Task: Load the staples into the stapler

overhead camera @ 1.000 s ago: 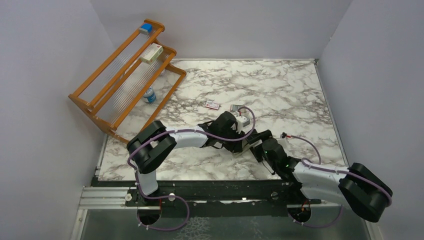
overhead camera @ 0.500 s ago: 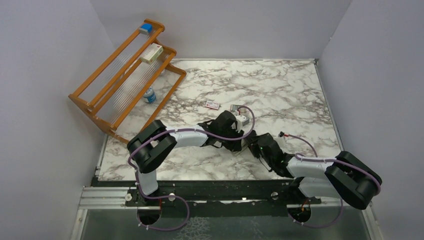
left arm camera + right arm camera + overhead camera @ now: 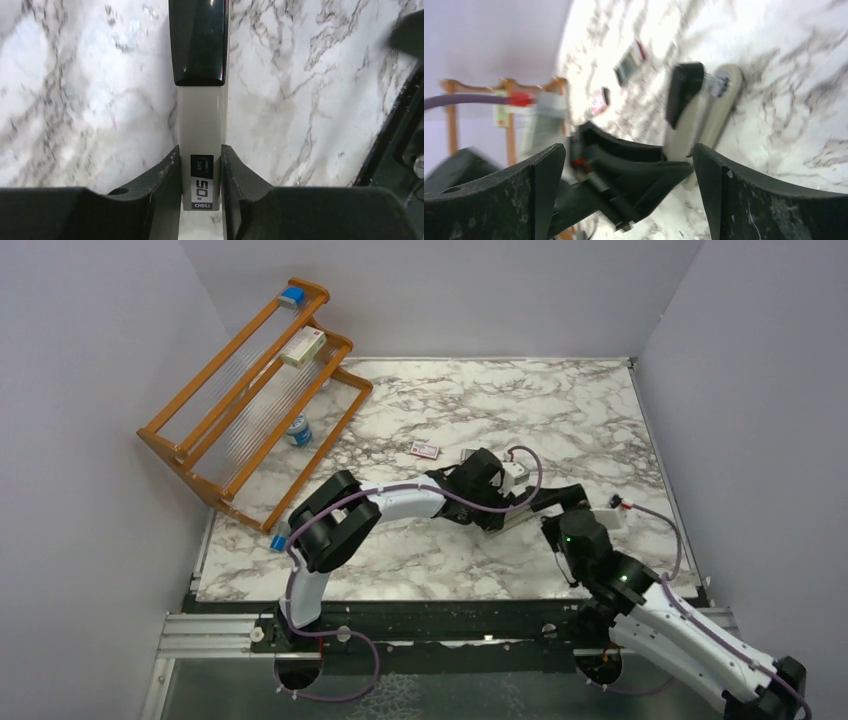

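Left gripper point(image 3: 199, 152) is clamped on the pale body of the stapler point(image 3: 200, 45), right of centre. The right gripper point(image 3: 628, 150) hangs just near of it, fingers wide apart, empty. I'd worry about that narrow hold — a stray nudge from the right gripper could twist the stapler loose, or sweep away the staples point(image 3: 425, 449) lying on its far side.

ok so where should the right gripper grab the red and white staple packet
Pinch it across its long edges, coming straight down from above: the packet lies flat on the marble table, so only its thin sides offer a hold. The open right gripper looks wide enough.
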`<state>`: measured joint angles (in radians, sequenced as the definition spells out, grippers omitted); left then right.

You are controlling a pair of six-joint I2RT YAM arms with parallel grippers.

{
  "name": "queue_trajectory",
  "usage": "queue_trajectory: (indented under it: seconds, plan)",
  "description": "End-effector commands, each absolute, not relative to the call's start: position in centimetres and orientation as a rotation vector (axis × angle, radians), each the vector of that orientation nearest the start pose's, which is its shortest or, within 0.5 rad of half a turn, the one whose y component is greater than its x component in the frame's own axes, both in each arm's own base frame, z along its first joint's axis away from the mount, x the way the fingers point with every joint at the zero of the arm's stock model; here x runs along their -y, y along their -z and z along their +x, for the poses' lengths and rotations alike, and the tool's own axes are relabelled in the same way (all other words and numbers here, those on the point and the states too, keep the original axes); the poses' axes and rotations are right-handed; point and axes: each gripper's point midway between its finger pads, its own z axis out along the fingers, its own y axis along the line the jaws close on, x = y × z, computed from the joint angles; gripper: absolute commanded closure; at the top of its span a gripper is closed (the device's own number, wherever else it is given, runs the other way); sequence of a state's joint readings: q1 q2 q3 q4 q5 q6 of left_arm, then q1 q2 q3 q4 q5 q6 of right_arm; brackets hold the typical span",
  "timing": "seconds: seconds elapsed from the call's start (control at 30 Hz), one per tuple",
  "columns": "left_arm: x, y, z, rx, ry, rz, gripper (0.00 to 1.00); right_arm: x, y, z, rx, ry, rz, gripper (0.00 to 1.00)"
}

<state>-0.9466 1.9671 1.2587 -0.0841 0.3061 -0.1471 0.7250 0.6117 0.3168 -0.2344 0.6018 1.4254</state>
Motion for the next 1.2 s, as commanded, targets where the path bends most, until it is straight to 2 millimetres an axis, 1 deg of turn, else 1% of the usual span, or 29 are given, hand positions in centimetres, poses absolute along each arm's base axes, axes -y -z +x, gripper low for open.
queue_trajectory:
  seconds: [0.0, 0.07, 0.17, 0.27, 0.3, 0.33, 0.37, 0.43, 0.5, 0.53, 0.57, 0.63, 0.7, 0.73, 0.83, 0.9, 0.93, 1.0, 1.1, 1.17]
  plan:
    - [45.4, -5.4, 25.8, -2.091, 0.798, 1.285, 1.00, -5.2, -16.3, 22.1, -1.675, -0.416, 0.949, 0.00]
    - [46.5, -5.5, 26.8, -2.018, 0.773, 1.358, 1.00, -3.8, -19.8, 21.7, -1.592, -0.406, 0.908, 0.00]
    - [47.3, -4.9, 28.8, -1.938, 0.675, 1.442, 0.98, -1.7, -23.8, 20.9, -1.488, -0.408, 0.917, 0.00]
    - [47.9, -3.9, 30.4, -1.864, 0.582, 1.534, 0.95, -1.1, -26.8, 20.4, -1.447, -0.398, 0.814, 0.00]
    - [48.1, -3.6, 30.8, -1.839, 0.559, 1.563, 0.91, -1.3, -27.7, 20.3, -1.437, -0.400, 0.761, 0.00]
    - [48.3, -3.5, 31.2, -1.813, 0.541, 1.586, 0.84, -1.5, -28.4, 20.3, -1.430, -0.398, 0.699, 0.00]
    - [48.5, -3.5, 31.4, -1.778, 0.530, 1.616, 0.75, -1.6, -28.9, 20.2, -1.426, -0.387, 0.632, 0.00]
    - [49.0, -4.0, 31.3, -1.704, 0.540, 1.671, 0.59, -2.2, -29.9, 20.0, -1.403, -0.418, 0.558, 0.00]
    - [49.5, -5.0, 31.1, -1.640, 0.562, 1.694, 0.19, -2.7, -30.4, 19.8, -1.395, -0.435, 0.502, 0.00]
    - [49.8, -5.7, 31.0, -1.611, 0.573, 1.699, 0.03, -2.8, -30.5, 19.8, -1.399, -0.432, 0.476, 0.00]
    - [50.0, -6.5, 31.0, -1.585, 0.585, 1.698, 0.01, -3.1, -30.3, 19.8, -1.410, -0.424, 0.452, 0.00]
    - [50.5, -8.6, 31.1, -1.537, 0.599, 1.678, 0.01, -3.6, -29.6, 20.2, -1.445, -0.380, 0.390, 0.00]
    - [50.5, -11.3, 31.2, -1.486, 0.602, 1.638, 0.01, -3.9, -28.3, 20.8, -1.486, -0.345, 0.385, 0.00]
    - [50.3, -13.2, 31.2, -1.445, 0.599, 1.610, 0.01, -4.2, -27.8, 21.0, -1.501, -0.337, 0.373, 0.00]
    - [48.4, -18.0, 31.4, -1.351, 0.569, 1.529, 0.01, -5.3, -27.4, 21.4, -1.512, -0.358, 0.331, 0.00]
    - [46.1, -20.1, 31.2, -1.305, 0.562, 1.504, 0.01, -6.2, -27.6, 21.6, -1.511, -0.383, 0.289, 0.00]
    - [44.8, -20.7, 30.8, -1.285, 0.564, 1.504, 0.01, -6.8, -27.6, 21.8, -1.514, -0.388, 0.251, 0.00]
    - [41.3, -20.9, 30.7, -1.295, 0.526, 1.472, 0.01, -8.6, -27.3, 22.3, -1.539, -0.397, 0.154, 0.00]
    - [36.5, -19.7, 30.7, -1.402, 0.454, 1.398, 0.01, -11.4, -26.6, 23.1, -1.593, -0.417, 0.003, 0.00]
    - [33.7, -19.0, 30.4, -1.491, 0.472, 1.329, 0.01, -13.7, -26.1, 23.5, -1.619, -0.439, -0.128, 0.00]
